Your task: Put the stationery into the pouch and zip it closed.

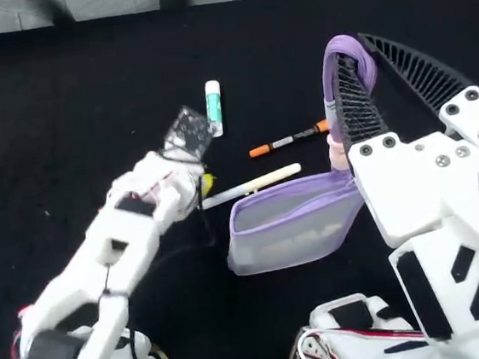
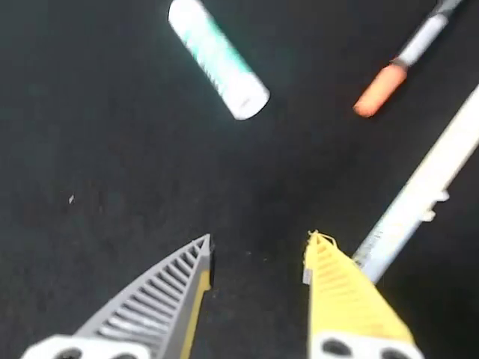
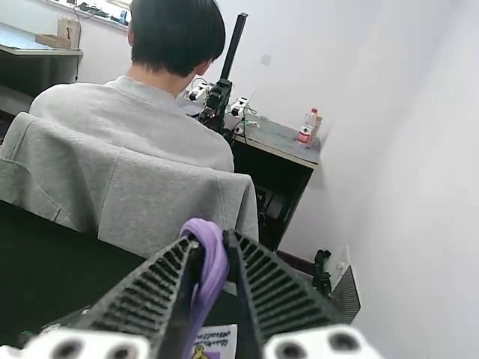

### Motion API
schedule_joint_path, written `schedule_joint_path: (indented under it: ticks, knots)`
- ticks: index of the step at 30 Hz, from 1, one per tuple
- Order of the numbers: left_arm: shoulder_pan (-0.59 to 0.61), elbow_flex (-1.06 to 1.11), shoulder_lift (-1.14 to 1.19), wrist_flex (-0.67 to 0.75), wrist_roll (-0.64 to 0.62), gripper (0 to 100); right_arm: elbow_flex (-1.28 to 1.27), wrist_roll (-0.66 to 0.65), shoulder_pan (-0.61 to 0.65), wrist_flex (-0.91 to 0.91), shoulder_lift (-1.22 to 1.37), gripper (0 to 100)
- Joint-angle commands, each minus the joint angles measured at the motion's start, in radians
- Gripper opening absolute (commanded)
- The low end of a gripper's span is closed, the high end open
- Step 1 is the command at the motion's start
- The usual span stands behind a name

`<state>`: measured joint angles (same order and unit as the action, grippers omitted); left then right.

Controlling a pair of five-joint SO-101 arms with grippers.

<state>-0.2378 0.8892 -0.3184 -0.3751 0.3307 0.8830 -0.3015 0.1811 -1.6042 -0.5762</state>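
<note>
My left jaws hang released over bare black bench near its middle. The glue stick lies ahead of them toward the far edge, the orange marker lies off to the right, and the long pale pen runs just beside my yellow jaw. My right jaws are clenched on the purple strap, holding it lifted above the pouch. The pouch lies toward the near edge, right of the middle, and its mouth seems to face the pen. I judge the step in hand to be the first pick, since all three pieces of stationery lie outside the pouch. The pen is the closest, so I would shift sideways until it sits between my jaws, not under one of them. Then I would come down square across its barrel and close near its middle — a grip at one end would let it swing. The glue stick is round and likely to roll, so it wants a centred squeeze too. My right side should hold the strap steady so the mouth stays put — a slack strap could let it fold shut.
</note>
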Motion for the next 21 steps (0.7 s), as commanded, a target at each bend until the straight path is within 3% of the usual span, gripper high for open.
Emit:
schedule_joint_path:
  ticks: [1,6,21]
  knots:
    - [0.001,-0.344,0.255,-0.203,0.012,20,0.024,-0.006,0.012,0.000,0.012,1.2]
    - [-0.085,-0.510,0.404,-0.330,0.014,20,0.024,-0.006,0.012,0.000,0.010,1.2]
    - [-0.200,-0.481,0.364,-0.341,-0.035,20,0.024,-0.006,0.012,0.000,0.010,1.2]
